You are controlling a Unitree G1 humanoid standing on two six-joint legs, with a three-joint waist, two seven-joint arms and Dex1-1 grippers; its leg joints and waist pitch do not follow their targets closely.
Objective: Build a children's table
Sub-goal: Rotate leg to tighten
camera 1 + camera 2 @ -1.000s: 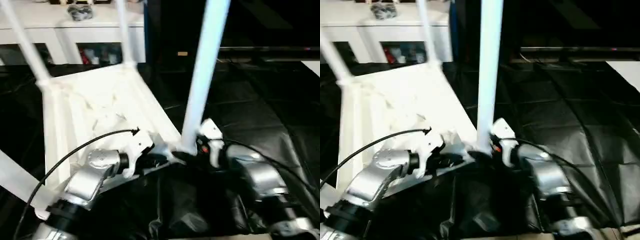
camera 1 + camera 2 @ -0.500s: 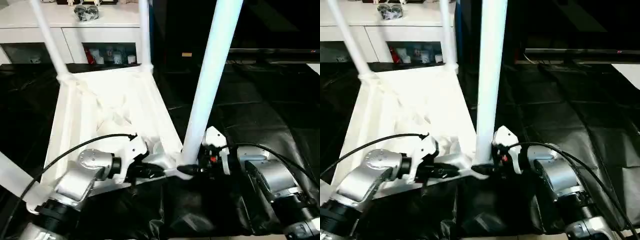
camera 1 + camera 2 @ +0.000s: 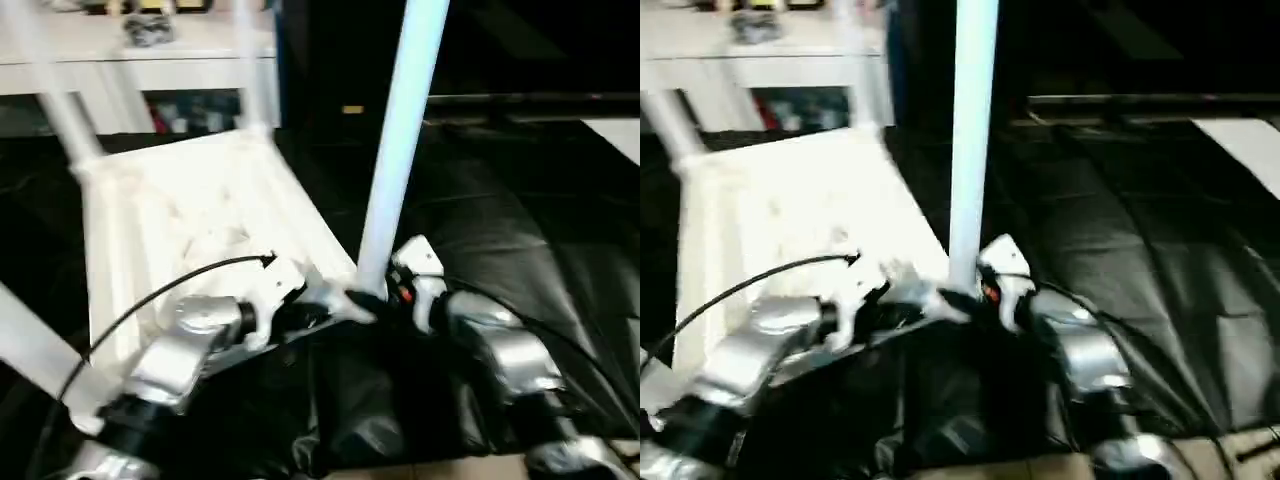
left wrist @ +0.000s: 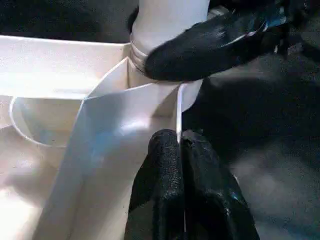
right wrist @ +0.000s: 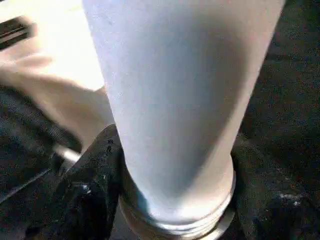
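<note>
The children's table lies upside down, its ribbed white top (image 3: 190,210) on a black sheet and its legs pointing up. The near right leg (image 3: 395,150) stands in its corner socket. My right gripper (image 3: 376,298) is shut around that leg's base, and black fingers (image 5: 95,175) hug both sides of its threaded end (image 5: 175,210). My left gripper (image 4: 180,145) is shut on the thin rim wall (image 4: 150,100) of the top, just beside that corner. Two far legs (image 3: 60,130) (image 3: 250,80) and a near left leg (image 3: 35,350) also stand up.
A white cabinet (image 3: 150,60) with small items stands behind the table. Crinkled black sheeting (image 3: 520,230) covers the floor to the right and front. A pale strip of bare floor (image 3: 450,468) shows at the near edge.
The camera has shifted and tilted between frames. My right gripper's fingers have narrowed around the base of the leg. The left gripper keeps its pinch on the rim.
</note>
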